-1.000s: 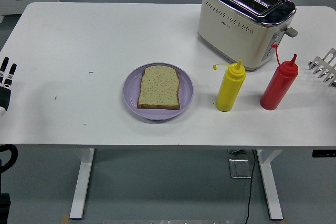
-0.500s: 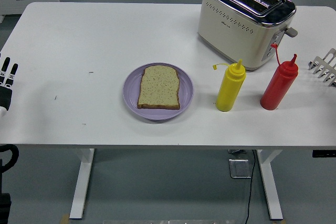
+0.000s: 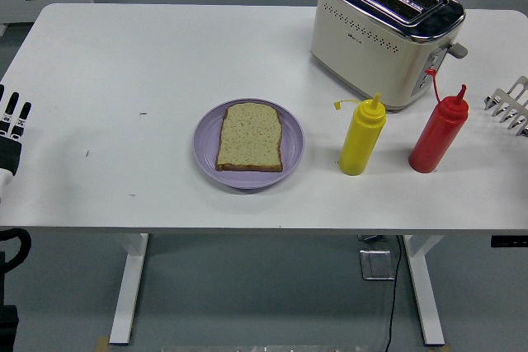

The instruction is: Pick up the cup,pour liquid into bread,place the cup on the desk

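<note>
Since the earlier frames my left hand had crept slightly rightward and down along the left edge; nothing else on the surface had shifted. Its fingers stood straight and slightly spread, pointing away from me, holding nothing, well apart from every object. My right hand was out of view; a metal rack lay at the right edge, near the red squeeze bottle.

No cup was visible. The only pourable things were two squeeze bottles: the yellow squeeze bottle stood upright just right of the plate, cap flipped aside on its tether, and the red one stood upright farther right, in front of the toaster. I judged one of these to be the task's "cup".

Bread lay flat on the purple plate, a speckled tan slice, with no sauce on it that I could make out.

Both bottles standing and my left hand empty fitted either a pick-up still to come or a bottle already set back down. Bare-looking bread leaned me toward the former, though I could not settle it. Any grasp would need a firm wrap around a soft, narrow body without squeezing.
</note>
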